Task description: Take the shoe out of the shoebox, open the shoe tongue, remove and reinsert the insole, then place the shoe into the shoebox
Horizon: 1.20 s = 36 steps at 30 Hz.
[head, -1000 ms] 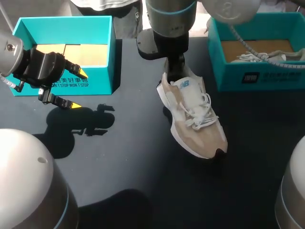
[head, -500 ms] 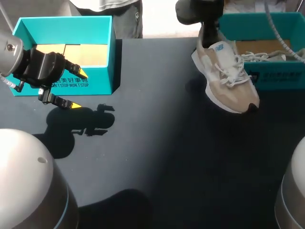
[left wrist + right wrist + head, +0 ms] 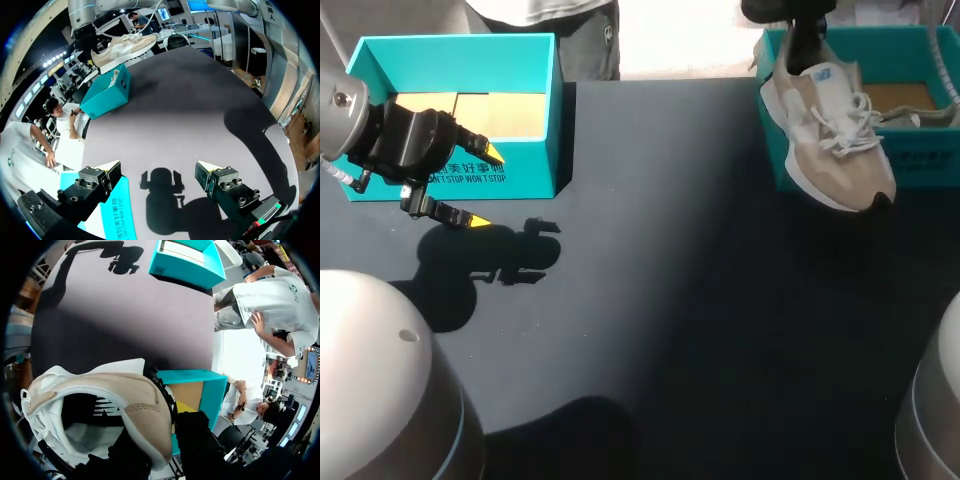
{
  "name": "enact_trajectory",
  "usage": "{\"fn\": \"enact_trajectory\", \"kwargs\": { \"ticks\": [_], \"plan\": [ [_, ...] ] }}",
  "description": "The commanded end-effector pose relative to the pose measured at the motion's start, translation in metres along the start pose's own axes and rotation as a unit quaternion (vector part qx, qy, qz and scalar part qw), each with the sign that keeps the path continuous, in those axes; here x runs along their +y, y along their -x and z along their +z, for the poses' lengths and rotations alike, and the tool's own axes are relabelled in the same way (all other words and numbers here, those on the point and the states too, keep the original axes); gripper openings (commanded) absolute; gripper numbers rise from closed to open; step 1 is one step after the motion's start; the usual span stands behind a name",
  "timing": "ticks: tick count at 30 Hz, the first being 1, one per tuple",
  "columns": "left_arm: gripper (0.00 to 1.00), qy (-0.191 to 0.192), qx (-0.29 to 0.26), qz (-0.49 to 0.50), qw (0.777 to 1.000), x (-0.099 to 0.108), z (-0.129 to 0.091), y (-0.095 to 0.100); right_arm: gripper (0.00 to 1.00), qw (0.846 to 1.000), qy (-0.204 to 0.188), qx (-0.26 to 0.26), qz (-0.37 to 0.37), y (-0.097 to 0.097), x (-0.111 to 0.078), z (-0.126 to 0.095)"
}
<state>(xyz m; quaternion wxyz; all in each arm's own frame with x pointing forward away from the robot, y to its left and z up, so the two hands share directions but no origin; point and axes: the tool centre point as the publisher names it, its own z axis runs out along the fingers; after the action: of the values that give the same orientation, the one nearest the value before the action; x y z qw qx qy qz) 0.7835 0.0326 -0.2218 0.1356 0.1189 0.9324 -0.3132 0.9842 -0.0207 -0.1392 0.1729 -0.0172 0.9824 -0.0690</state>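
Carried sideways from above the middle of the table over the last second, the shoe (image 3: 830, 140) now hangs in the air at about 1 o'clock in the head view, its toe pointing toward 5 o'clock and its sole level with the front wall of the right shoebox (image 3: 930, 160). The right gripper (image 3: 806, 48) comes down from 12 o'clock and pinches the shoe's heel collar, one dark finger inside the shoe and one outside, as the right wrist view shows; one yellow tip shows beside the shoe. A second shoe (image 3: 920, 115) with loose white laces already lies inside that box. The left gripper (image 3: 486, 188) has not moved: it hovers at about 9 o'clock, just in front of the left shoebox (image 3: 510, 170), with its fingers spread wide and nothing between them. Its shadow falls on the dark table (image 3: 650, 300) just beside it. Judging by this, the last step is in hand: putting the shoe into the shoebox. Most of the shoe is not yet over the opening. The next move likely calls for carrying it further toward 1 o'clock, so the sole clears the front wall, then lowering it beside the other shoe and its laces before the fingers let go.
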Motion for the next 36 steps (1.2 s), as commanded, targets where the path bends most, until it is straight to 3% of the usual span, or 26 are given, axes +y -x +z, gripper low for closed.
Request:
{"fn": "enact_trajectory", "kwargs": {
  "ticks": [1,5,6,8,15,21,29,33,36],
  "plan": [
    [1.00,0.001,0.001,0.000,1.000,0.000,-0.001,0.000,0.00,1.000,0.002,0.000,-0.001,0.000,-0.002,-0.001],
    [1.00,0.001,0.001,0.000,1.000,0.000,-0.001,0.000,0.00,1.000,0.002,0.000,-0.001,0.000,-0.002,-0.001],
    [1.00,0.001,0.001,0.000,1.000,0.000,-0.001,0.000,0.00,1.000,0.020,-0.002,0.015,0.005,-0.006,0.005],
    [1.00,0.001,0.001,0.000,1.000,0.000,-0.001,0.000,0.00,1.000,0.014,0.005,0.017,0.018,-0.020,0.017],
    [1.00,0.001,0.001,0.000,1.000,0.000,-0.001,0.000,0.00,0.999,0.007,0.028,0.025,0.075,-0.097,0.048],
    [1.00,0.001,0.001,0.000,1.000,0.000,-0.001,0.000,0.00,1.000,0.007,0.030,0.007,0.122,-0.151,0.067],
    [1.00,0.001,0.001,0.000,1.000,0.000,-0.001,0.000,0.00,0.998,-0.001,0.061,-0.025,0.159,-0.210,0.109],
    [1.00,0.001,0.001,0.000,1.000,0.000,-0.001,0.000,0.00,0.998,-0.024,0.062,-0.001,0.176,-0.226,0.122],
    [1.00,0.001,0.001,0.000,1.000,0.000,-0.001,0.000,0.00,0.998,-0.024,0.062,-0.001,0.176,-0.226,0.122]
  ]
}}
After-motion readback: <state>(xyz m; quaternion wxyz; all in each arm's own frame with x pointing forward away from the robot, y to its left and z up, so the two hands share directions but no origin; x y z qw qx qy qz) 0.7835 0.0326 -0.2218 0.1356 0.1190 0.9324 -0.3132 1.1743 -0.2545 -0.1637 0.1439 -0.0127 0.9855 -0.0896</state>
